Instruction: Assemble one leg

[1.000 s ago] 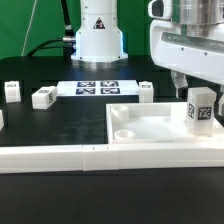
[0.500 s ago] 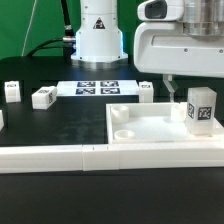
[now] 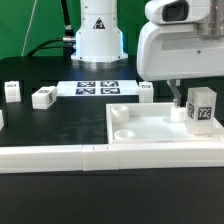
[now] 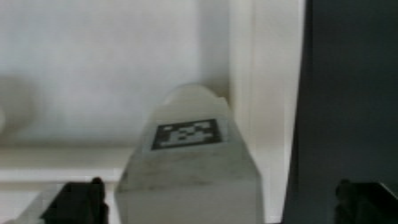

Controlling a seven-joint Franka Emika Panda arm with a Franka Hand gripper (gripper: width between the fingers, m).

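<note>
Here, nearest the exterior camera, a long white rail (image 3: 60, 157) lies across the black bench (image 3: 60, 120), and behind it sits the large flat white panel (image 3: 160, 125) with its round corner holes. The leg (image 3: 201, 107) stands upright on the panel's corner toward the exterior view's right, long axis vertical, a tag marker facing the camera. The fingers (image 3: 176, 96) hang on either side of its upper end, apart and holding nothing; in the wrist view the leg (image 4: 192, 150) lies between the two dark fingertips (image 4: 84, 198), untouched. The next move likely turns on that straddle. Farther back lie the marker board (image 3: 97, 88) and three loose legs.
</note>
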